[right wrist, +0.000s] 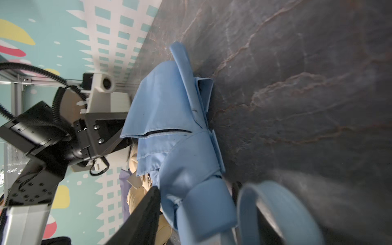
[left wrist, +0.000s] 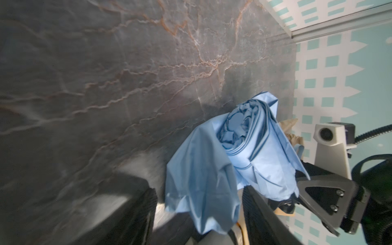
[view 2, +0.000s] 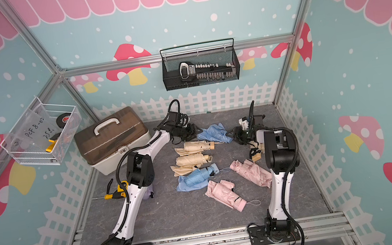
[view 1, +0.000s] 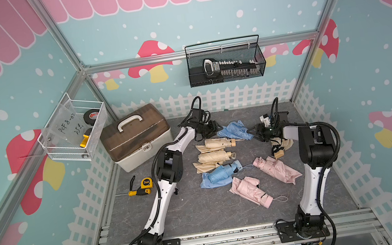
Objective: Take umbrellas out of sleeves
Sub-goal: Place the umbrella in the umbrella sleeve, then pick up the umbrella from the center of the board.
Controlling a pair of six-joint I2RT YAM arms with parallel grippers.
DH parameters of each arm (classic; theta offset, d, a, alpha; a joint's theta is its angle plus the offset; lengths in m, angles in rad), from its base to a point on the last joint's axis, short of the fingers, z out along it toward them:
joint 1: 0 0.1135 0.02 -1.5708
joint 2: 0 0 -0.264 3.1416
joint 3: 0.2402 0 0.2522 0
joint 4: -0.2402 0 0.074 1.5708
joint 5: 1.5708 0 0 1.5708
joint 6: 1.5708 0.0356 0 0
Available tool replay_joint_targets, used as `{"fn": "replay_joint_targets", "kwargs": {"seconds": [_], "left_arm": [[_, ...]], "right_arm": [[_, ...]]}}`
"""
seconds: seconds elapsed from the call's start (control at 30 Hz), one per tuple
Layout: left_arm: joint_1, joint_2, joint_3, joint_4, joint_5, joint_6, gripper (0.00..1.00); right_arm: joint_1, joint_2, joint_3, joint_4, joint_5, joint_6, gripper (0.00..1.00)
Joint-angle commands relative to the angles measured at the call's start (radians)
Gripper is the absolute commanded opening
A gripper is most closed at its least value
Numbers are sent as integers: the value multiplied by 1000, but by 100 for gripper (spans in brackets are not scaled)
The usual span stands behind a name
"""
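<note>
Lilac fabric point(view 2: 150, 195) behind left arm point(view 2: 129, 208)

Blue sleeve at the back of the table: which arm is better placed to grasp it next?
Left, probably. The blue sleeve lies between the open jaws of the left end effector; the right end effector sits at the handle end of the back blue umbrella.

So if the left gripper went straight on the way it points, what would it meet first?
Loose blue sleeve fabric hanging between the open jaws of the left gripper; just behind it, the blue umbrella itself, though depth is unclear.
</note>
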Motion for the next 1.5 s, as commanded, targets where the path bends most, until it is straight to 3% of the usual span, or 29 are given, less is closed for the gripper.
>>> {"fn": "replay_joint_targets", "kwargs": {"seconds": [0.0, 0.1, 0.57, 0.7, 0.83, 0.93, 1.07, 1.47], "left_arm": [[20, -131, -69, -113, -103, 102, 73], [30, -218, -158, -128, -156, 143, 84], [65, -564, -480, -289, -289, 250, 88], [70, -701, -629, -332, -349, 249, 88], [70, -826, -758, -417, -478, 240, 88], [73, -908, -855, -469, -586, 226, 88], [101, -1003, -984, -479, -638, 189, 88], [209, -1020, -1164, -381, -602, 138, 88]], "right_arm": [[-1, -14, 29, -75, 60, -60, 61], [-1, -43, 41, -128, 103, -102, 66], [24, -314, 52, -339, 292, -283, 72], [85, -380, 67, -425, 302, -338, 72], [171, -438, 64, -488, 306, -381, 73], [236, -459, 60, -527, 309, -388, 73], [319, -483, 25, -534, 307, -366, 73], [482, -515, -51, -526, 322, -341, 75]]}}
